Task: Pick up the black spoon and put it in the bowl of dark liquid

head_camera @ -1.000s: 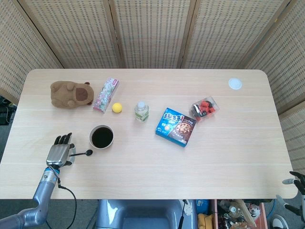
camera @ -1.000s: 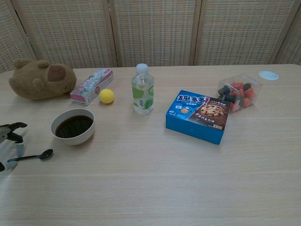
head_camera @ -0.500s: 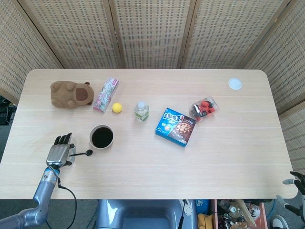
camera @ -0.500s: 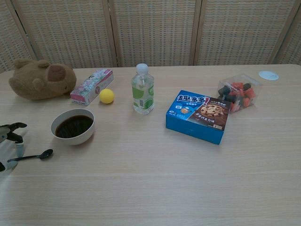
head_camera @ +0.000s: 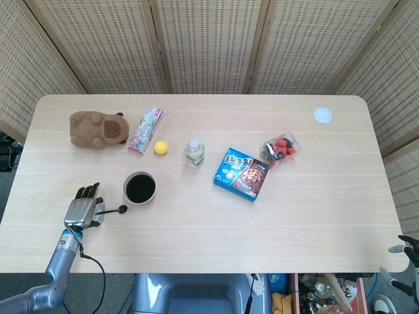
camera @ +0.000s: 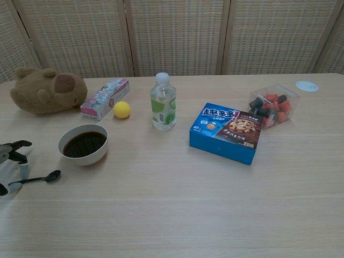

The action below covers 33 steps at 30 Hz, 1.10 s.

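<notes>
Currently we can't tell whether the left hand [head_camera: 82, 210] actually grips the slim black plastic spoon [camera: 36, 178]: in the chest view the hand [camera: 11, 166] is cut off by the left edge, and from the head camera it covers the handle end. Spoon lies flat on the light wooden table [head_camera: 314, 209], bowl end pointing at the white round bowl of dark liquid [head_camera: 139, 188], near it but apart. Right hand [head_camera: 407, 251] only peeks in past the table's lower right corner; we can't make out how its fingers sit.

Containers: one bowl, dark liquid inside; one clear plastic box [camera: 273, 105] with red and black pieces we can't identify; one clear water bottle with white cap [camera: 163, 102], upright.

Also one each: brown plush animal [head_camera: 98, 129], pink floral carton [head_camera: 145, 129], yellow ball [camera: 122, 109], blue cookie box [head_camera: 241, 173], small white round disc [head_camera: 322, 115].
</notes>
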Each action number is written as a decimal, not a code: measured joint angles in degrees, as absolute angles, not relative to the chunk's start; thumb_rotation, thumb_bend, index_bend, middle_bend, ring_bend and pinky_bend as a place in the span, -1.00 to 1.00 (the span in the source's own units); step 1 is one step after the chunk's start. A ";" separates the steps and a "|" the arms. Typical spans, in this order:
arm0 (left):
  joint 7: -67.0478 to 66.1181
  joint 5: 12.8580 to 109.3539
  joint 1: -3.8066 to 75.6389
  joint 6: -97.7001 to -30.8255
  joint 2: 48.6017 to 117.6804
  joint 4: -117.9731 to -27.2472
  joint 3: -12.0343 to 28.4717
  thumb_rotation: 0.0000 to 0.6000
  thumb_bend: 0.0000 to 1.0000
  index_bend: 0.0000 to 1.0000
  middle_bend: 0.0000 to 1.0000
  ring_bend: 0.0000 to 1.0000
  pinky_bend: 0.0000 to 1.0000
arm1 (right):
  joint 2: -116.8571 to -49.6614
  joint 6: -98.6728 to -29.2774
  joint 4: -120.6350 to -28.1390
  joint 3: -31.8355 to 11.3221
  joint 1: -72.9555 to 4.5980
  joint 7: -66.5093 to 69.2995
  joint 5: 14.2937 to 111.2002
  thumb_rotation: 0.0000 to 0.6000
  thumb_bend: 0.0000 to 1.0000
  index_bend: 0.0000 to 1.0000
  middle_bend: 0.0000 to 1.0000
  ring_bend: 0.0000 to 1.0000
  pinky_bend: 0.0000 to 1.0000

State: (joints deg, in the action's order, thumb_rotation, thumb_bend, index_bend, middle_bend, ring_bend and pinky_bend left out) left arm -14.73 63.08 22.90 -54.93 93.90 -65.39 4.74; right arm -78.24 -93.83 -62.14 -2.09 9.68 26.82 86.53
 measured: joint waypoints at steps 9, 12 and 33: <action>-14.38 63.35 22.97 -55.03 93.95 -65.27 4.97 1.00 -0.14 0.06 -1.00 -1.00 -1.00 | -78.30 -93.67 -62.00 -2.08 9.73 26.91 86.42 1.00 -0.40 -0.06 -0.32 -0.56 -0.37; -15.17 62.82 23.11 -54.56 93.80 -65.50 4.95 1.00 -0.14 0.06 -1.00 -1.00 -1.00 | -78.32 -93.71 -61.95 -2.11 9.77 26.98 86.38 1.00 -0.40 -0.06 -0.32 -0.56 -0.37; -15.57 66.73 23.37 -59.27 87.62 -74.59 5.85 1.00 -0.11 0.14 -1.00 -1.00 -1.00 | -78.36 -94.61 -61.75 -2.18 9.86 27.63 86.88 1.00 -0.40 -0.06 -0.32 -0.56 -0.37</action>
State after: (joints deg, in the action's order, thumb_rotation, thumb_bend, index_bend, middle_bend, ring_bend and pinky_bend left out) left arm -15.57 66.73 23.37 -59.27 87.62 -74.59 5.85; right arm -78.36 -94.61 -61.75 -2.18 9.86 27.63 86.88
